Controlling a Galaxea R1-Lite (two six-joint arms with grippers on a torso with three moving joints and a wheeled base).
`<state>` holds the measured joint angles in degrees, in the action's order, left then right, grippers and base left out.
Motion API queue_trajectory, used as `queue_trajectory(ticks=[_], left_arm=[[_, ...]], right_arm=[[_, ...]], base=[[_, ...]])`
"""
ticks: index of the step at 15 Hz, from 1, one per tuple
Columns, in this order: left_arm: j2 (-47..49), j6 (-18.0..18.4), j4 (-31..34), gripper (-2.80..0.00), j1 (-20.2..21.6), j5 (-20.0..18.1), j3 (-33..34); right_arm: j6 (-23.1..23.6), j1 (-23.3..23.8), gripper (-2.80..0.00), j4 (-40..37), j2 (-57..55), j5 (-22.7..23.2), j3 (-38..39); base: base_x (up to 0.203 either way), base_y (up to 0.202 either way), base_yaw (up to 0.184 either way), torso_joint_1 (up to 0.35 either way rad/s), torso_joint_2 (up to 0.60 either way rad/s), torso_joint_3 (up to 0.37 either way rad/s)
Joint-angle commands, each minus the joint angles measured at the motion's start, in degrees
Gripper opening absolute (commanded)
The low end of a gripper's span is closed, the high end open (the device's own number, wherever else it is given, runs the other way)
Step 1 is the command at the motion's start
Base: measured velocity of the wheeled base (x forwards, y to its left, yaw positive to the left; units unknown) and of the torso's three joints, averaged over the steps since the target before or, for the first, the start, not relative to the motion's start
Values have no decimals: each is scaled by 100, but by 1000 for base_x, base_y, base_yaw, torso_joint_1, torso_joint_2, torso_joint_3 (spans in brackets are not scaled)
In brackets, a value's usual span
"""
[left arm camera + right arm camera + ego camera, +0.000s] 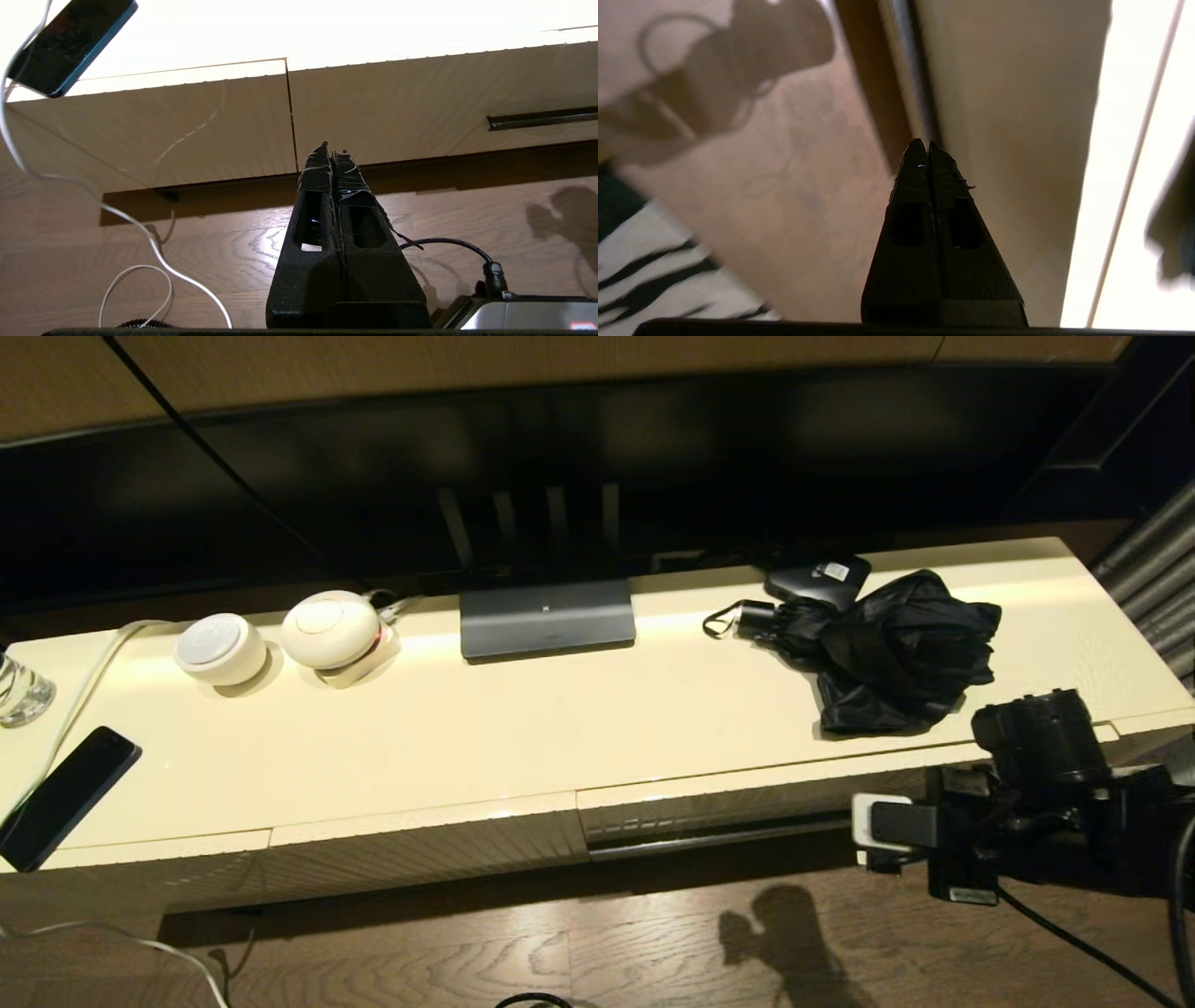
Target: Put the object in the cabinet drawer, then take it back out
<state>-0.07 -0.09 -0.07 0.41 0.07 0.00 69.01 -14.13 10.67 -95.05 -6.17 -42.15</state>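
The object, a black compact umbrella (887, 653) with loose folds, lies on the right part of the cream cabinet top (560, 728), its handle and wrist loop (733, 616) pointing left. The cabinet drawer (709, 807), ribbed with a dark strip (709, 837) along its lower edge, is shut below it. My right arm (1036, 793) hangs in front of the cabinet at the right, lower than the top. In the right wrist view my right gripper (928, 142) is shut and empty, its tips close to the drawer's (1017, 116) dark strip (901, 70). My left gripper (332, 147) is shut and empty, low before the left panels.
A small black box with a white label (819, 577) touches the umbrella's far side. On the top also stand a dark stand (546, 616), two white round devices (219, 649), a phone (65, 793) on a white cable, and a glass (19, 691). A striped rug (654, 270) lies on the floor.
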Motion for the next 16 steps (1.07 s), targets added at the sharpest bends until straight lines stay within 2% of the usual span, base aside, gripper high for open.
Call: queue_trajectory(ticks=[1,5,9,12,16], left_arm=[[7,0,-1,-280,2,1,18],[7,0,7,-280,2,1,18],[7,0,7,-280,2,1,18],[7,0,1,-280,2,1,18],[7,0,-1,-280,2,1,18]], right_arm=[[-250,-12,-280,-723,1267,8,239],[-1320,114,-280,-2016,3382,12,299],[-2177,1038,-280,-3085,5688,13,479],[-3758,1372,-280,-3866,7161,-33,741],[-5013,1449,-280,-4637,8653,-233,1190]], base=[[0,0,0,0,0,0],[0,0,0,0,0,0],[0,0,0,0,0,0],[0,0,0,0,0,0],[0,0,0,0,0,0]])
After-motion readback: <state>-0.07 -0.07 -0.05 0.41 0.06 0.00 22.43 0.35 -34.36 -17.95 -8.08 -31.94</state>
